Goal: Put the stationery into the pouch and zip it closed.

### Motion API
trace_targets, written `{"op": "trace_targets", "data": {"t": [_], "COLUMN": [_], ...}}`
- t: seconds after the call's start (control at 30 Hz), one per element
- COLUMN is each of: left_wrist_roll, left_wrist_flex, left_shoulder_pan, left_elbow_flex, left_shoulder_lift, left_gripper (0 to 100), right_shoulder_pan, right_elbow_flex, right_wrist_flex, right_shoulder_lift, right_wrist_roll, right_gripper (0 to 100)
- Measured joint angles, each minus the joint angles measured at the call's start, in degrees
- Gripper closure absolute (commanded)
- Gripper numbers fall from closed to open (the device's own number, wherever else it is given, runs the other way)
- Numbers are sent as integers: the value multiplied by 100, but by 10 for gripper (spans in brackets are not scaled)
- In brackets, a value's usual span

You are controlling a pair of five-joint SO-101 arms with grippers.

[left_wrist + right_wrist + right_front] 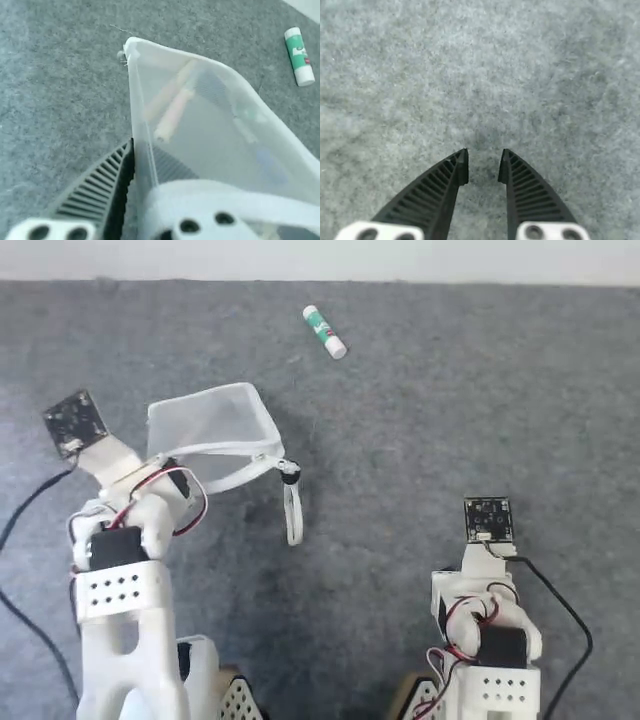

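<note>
A white mesh pouch [215, 430] lies left of the table's middle, one end lifted. My left gripper [165, 468] is shut on its edge near the zipper line. In the left wrist view the pouch [215, 135] runs between the fingers of my left gripper [137, 145]. Pale pink pens [172, 107] and a blue item [267, 162] show through the mesh. The zipper pull with its white strap [292, 502] hangs at the pouch's right corner. A green-and-white glue stick [324, 331] lies on the mat beyond the pouch, also in the left wrist view [299, 56]. My right gripper [483, 160] hovers slightly open over bare mat.
Grey felt mat [450, 410] covers the table to a pale wall strip at the far edge. The right arm [485, 610] stands at the near right, well apart from the pouch. Cables trail from the wrist cameras on both arms.
</note>
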Motion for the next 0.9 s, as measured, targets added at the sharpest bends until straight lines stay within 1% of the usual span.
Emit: {"op": "trace_targets", "data": {"t": [0.1, 0.2, 0.7, 0.9], "left_wrist_roll": [-9, -97, -123, -123], "left_wrist_flex": [229, 211, -1011, -1213], "left_shoulder_pan": [9, -35, -105, -105], "left_elbow_flex": [9, 141, 870, 976], "left_shoulder_lift": [-18, -53, -53, -18], "left_gripper": [991, 991, 991, 991], "right_shoulder_pan": [0, 0, 0, 0], "right_elbow_flex": [0, 0, 0, 0], "right_wrist_flex": [0, 0, 0, 0], "right_shoulder_lift": [0, 0, 0, 0], "right_wrist_roll": [0, 0, 0, 0], "right_gripper": [890, 890, 890, 890]}}
